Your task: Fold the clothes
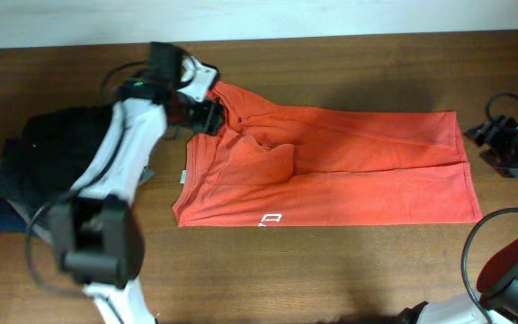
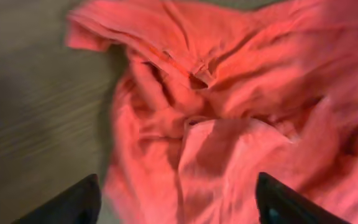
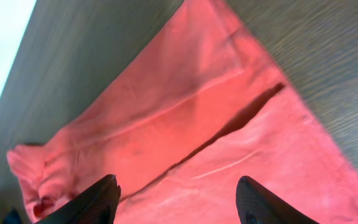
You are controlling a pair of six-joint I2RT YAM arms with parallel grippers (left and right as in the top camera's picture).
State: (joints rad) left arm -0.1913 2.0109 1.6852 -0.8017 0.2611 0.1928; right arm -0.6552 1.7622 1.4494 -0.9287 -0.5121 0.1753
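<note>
The red-orange T-shirt (image 1: 349, 166) lies along the wooden table, folded lengthwise, with small white lettering (image 1: 271, 219) at its front edge and a bunched fold near the collar end. My left gripper (image 1: 205, 113) is open just above the rumpled collar end at the far left. In the left wrist view (image 2: 179, 208) the fingers straddle the creased cloth (image 2: 229, 124) and hold nothing. My right gripper (image 1: 477, 133) is open at the shirt's far right corner. In the right wrist view (image 3: 179, 202) the fingers hover over the smooth cloth (image 3: 229, 155), empty.
A pile of dark garments (image 1: 34, 162) lies at the left edge, partly under my left arm. A pale wall strip (image 1: 331, 16) borders the back of the table. Bare wood (image 1: 331, 270) runs in front of the shirt.
</note>
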